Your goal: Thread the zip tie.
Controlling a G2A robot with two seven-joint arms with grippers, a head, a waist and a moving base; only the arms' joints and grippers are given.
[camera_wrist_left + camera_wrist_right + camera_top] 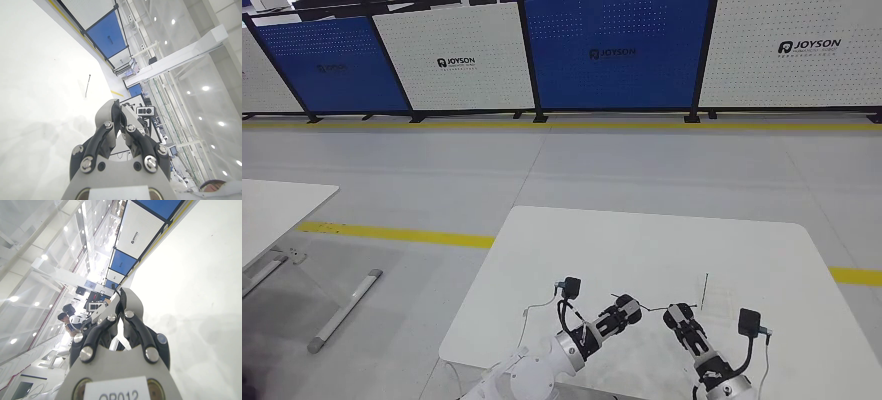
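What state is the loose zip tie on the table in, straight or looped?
Straight, not looped: the loose zip tie lies flat on the table as one line, its ends apart.

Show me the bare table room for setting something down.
Bare: the table beyond the loose zip tie, out to its far edge and both far corners. Crowded: the near middle, where left gripper and right gripper clamp the held zip tie.

Bright ceiling lamps (205, 88) overhead; white table (28, 75) glares, overexposed; faint soft shadows.
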